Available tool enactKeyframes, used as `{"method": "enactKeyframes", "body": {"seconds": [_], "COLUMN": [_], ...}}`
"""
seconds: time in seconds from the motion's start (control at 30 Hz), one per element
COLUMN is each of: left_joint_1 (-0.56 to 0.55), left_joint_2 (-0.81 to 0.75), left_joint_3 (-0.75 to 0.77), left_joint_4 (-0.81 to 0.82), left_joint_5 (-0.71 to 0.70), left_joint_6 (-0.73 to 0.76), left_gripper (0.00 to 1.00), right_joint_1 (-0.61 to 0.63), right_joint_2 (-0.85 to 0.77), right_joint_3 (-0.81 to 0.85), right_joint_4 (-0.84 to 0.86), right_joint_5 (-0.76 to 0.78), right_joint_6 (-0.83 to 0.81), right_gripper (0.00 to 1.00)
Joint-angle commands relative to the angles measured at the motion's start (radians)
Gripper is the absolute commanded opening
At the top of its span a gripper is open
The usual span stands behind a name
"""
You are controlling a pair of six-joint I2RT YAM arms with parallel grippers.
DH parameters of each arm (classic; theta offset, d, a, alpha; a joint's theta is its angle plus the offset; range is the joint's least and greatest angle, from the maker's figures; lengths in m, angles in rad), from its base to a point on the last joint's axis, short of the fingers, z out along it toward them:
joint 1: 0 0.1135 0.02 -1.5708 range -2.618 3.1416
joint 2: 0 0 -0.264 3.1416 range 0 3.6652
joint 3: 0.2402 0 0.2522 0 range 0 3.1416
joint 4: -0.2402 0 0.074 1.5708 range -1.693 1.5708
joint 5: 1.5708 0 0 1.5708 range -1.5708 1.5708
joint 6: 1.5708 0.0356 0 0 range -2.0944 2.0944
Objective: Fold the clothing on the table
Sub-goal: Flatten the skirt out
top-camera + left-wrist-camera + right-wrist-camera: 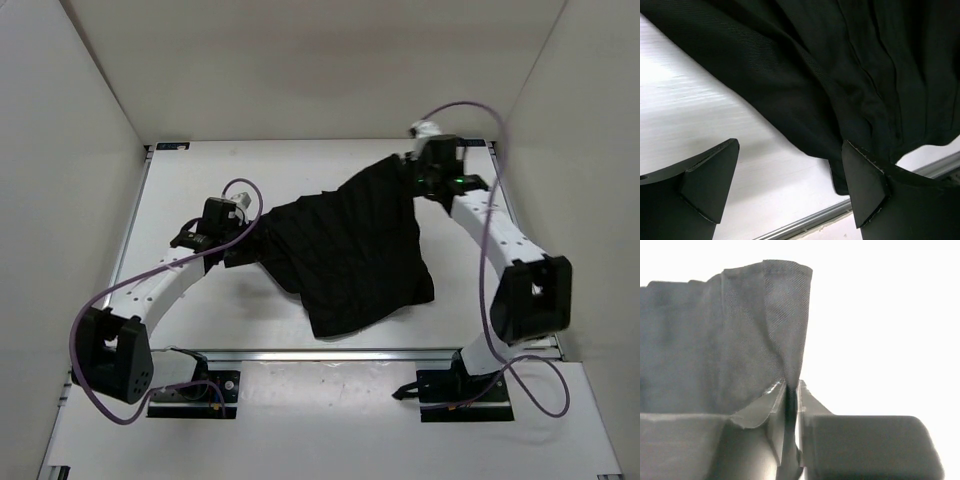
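My right gripper (pixel 792 389) pinches a corner of the clothing (pixel 350 250), which lies rumpled mid-table (pixel 200 175) and stretches toward the far right, while my left gripper (pixel 790 160) hangs spread wide at its left edge.

Both rigs are the same: white tubular left arm (pixel 160 280) and right arm (pixel 495 230), chunky black boxy joint housings, a purple cable (pixel 72 345) looping off each. Tiny green light (pixel 458 181) around 1 o'clock. The left gripper (pixel 790 145) has matte black wedge fingers (pixel 710 185), edges scuffed pale.
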Motion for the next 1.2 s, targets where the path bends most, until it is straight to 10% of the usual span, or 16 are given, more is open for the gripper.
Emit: {"method": "enactKeyframes", "body": {"seconds": [0.0, 0.13, 0.23, 0.77, 1.17], "left_joint_1": [-0.026, -0.081, -0.124, -0.271, -0.276], "left_joint_2": [-0.001, 0.013, -0.004, -0.075, -0.058], "left_joint_3": [-0.010, -0.019, -0.054, -0.318, -0.329], "left_joint_4": [0.044, 0.041, 0.057, 0.333, 0.381], "left_joint_5": [0.044, 0.061, 0.089, 0.256, 0.251], "left_joint_6": [-0.018, -0.018, -0.052, -0.292, -0.314], "left_gripper": [0.95, 0.98, 0.98, 0.95, 0.95], "right_joint_1": [-0.167, -0.240, -0.229, -0.252, -0.223], "right_joint_2": [-0.062, -0.123, -0.220, -0.588, -0.435], "right_joint_3": [-0.101, -0.217, -0.329, -0.771, -0.736], "right_joint_4": [-0.031, -0.073, -0.054, -0.155, -0.244], "right_joint_5": [0.042, 0.032, 0.014, -0.247, -0.171], "right_joint_6": [0.075, 0.100, 0.114, 0.327, 0.384], "right_gripper": [0.33, 0.88, 0.99, 0.87, 0.63]}}
